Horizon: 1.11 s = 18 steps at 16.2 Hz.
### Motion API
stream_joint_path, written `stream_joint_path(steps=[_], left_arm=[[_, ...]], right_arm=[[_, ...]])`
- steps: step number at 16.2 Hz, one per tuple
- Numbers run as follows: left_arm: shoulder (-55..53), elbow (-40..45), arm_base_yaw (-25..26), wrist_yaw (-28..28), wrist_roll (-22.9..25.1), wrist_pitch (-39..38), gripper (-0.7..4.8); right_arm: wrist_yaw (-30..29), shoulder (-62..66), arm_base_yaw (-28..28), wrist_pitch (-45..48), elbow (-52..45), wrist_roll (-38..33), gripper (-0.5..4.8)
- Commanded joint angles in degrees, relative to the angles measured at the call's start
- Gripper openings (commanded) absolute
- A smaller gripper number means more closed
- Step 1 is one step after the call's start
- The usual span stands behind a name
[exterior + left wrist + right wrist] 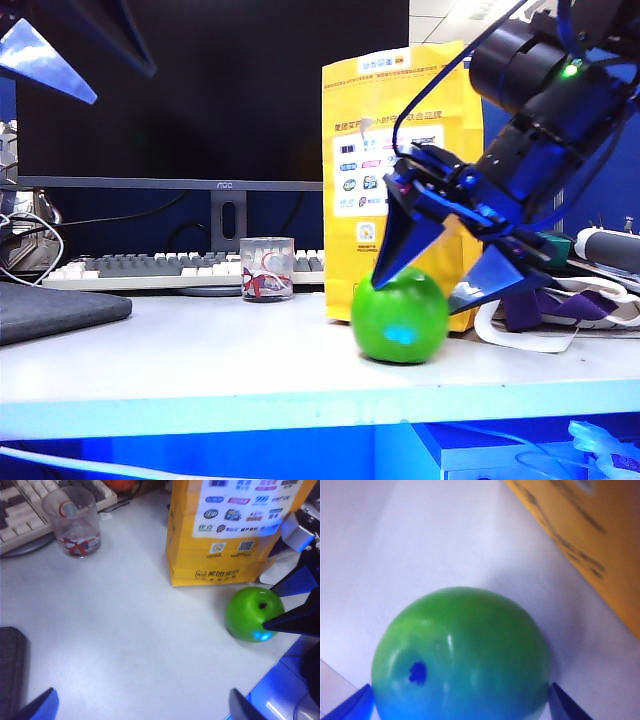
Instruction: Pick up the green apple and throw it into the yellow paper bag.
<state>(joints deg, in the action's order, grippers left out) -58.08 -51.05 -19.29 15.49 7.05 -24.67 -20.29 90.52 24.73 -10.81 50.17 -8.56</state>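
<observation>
Between the wide-open tips of the right gripper sits the apple, on the table beside the bag; left gripper open, well apart.

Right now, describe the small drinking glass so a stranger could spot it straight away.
Start at the tall yellow paper bag; the right gripper hangs open over a green apple before it. The glass stands left of the bag, by the keyboard, well below the raised left gripper. It is the only see-through thing, with red markings.
</observation>
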Motion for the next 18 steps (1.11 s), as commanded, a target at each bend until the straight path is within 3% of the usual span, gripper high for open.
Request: stream_joint_path(steps=[1,2,3,6,10,13,18], left_arm=[[0.04,-0.39,-0.02,0.44,-0.02,0.72,4.61],[0.04,-0.39,-0.02,0.42,-0.02,0.74,4.61],[0.04,-0.39,-0.02,0.42,-0.02,0.74,4.61],[0.02,-0.39,-0.02,0.39,-0.02,0.81,4.61],[-0.33,-0.39,-0.02,0.2,0.02,1.18,4.61],[-0.94,-0.39,-0.02,0.17,0.0,1.42,4.61],[-1.84,-0.39,-0.02,0.2,0.0,2.08,4.61]], right_arm=[[-0.2,0.7,0.5,0.17,-0.09,-0.24,4.79],[-0.22,0.7,0.5,0.28,-0.09,-0.24,3.93],[-0.17,0.7,0.5,0.42,-0.09,-0.22,2.59],[-0.31,0.7,0.5,1.01,-0.07,-0.22,1.64],[-10.69,-0.98,0.59,0.24,1.25,-1.53,1.48],[-10.12,-7.06,1.99,0.55,3.23,-1.49,1.14],[-10.51,-17.62,2.62,-1.36,11.61,-1.49,1.15]])
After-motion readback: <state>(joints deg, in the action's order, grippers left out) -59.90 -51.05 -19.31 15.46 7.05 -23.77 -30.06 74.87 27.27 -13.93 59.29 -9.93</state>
